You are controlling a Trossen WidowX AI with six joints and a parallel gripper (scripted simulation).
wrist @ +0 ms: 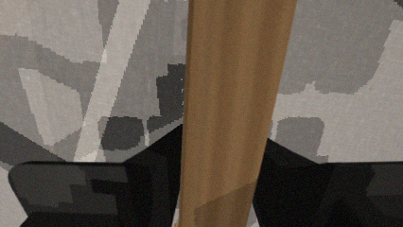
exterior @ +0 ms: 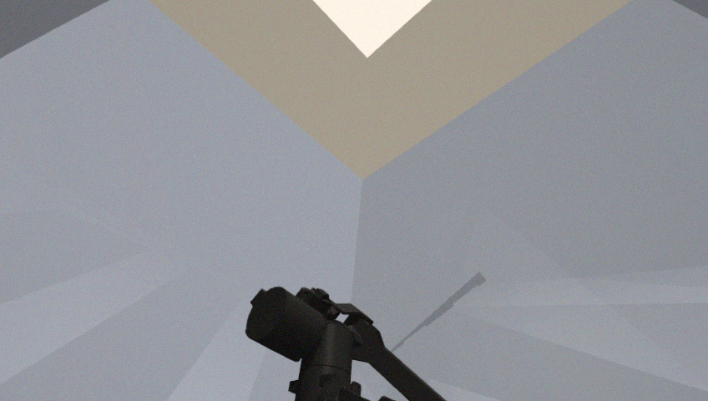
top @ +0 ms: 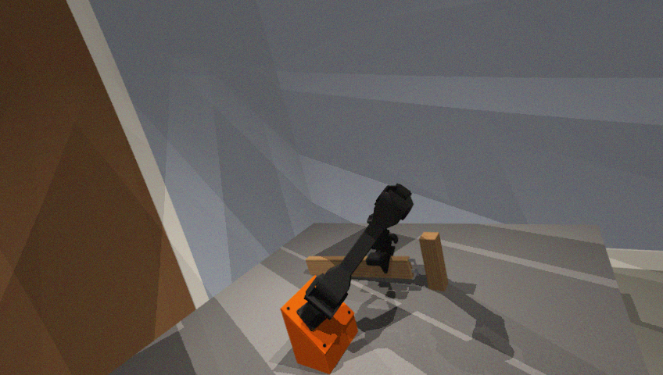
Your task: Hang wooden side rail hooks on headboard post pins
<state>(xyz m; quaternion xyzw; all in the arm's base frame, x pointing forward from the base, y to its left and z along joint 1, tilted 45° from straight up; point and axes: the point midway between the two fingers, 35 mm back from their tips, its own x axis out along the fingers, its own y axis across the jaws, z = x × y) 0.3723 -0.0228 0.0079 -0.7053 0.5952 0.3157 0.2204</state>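
Observation:
The wooden side rail (top: 325,266) (wrist: 236,57) stands on its long edge, low over the table; whether it touches the table is too small to tell. My gripper (top: 385,266) (wrist: 212,130) is shut on the rail, nearer its hook end, with one black finger on each side in the wrist view. Grey steel hooks (top: 412,262) stick out from the rail's right end toward the post, with a small gap between. The headboard post (top: 433,262) stands upright to the right. Its slot and pins are hidden. The exterior view shows only the arm's upper parts, not the fingers.
The orange arm base (top: 311,348) stands on the grey table (top: 535,297) at the front, nearer the camera than the rail. The arm reaches over the rail and hides part of it in the top view. Patchy shadows cross the table.

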